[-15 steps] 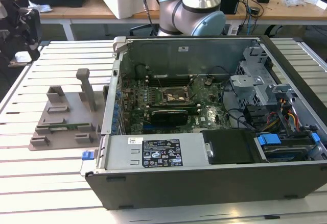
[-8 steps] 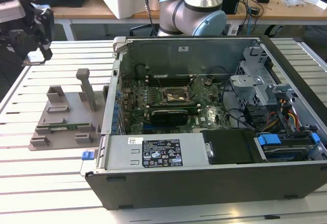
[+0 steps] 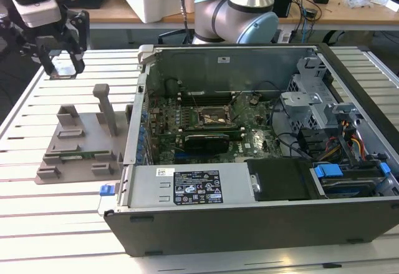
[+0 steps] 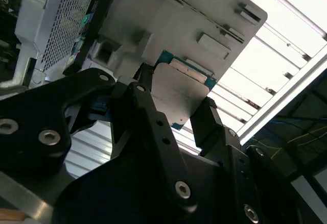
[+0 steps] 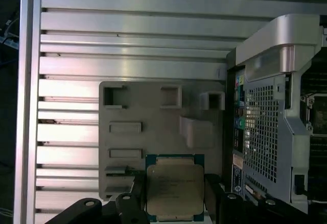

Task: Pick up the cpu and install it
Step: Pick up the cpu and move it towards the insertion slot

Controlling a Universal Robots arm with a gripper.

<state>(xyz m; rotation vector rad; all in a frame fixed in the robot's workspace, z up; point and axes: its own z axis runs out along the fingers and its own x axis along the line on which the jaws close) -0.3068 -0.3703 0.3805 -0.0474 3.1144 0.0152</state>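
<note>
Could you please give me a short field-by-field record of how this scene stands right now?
gripper: above the table, to the exterior view's left of the computer case
held: cpu, clamped between the fingers
beneath cpu: grey fixture tray
socket: on the motherboard inside the case, well apart from the cpu
task state: cpu picked up, not yet installed
</note>
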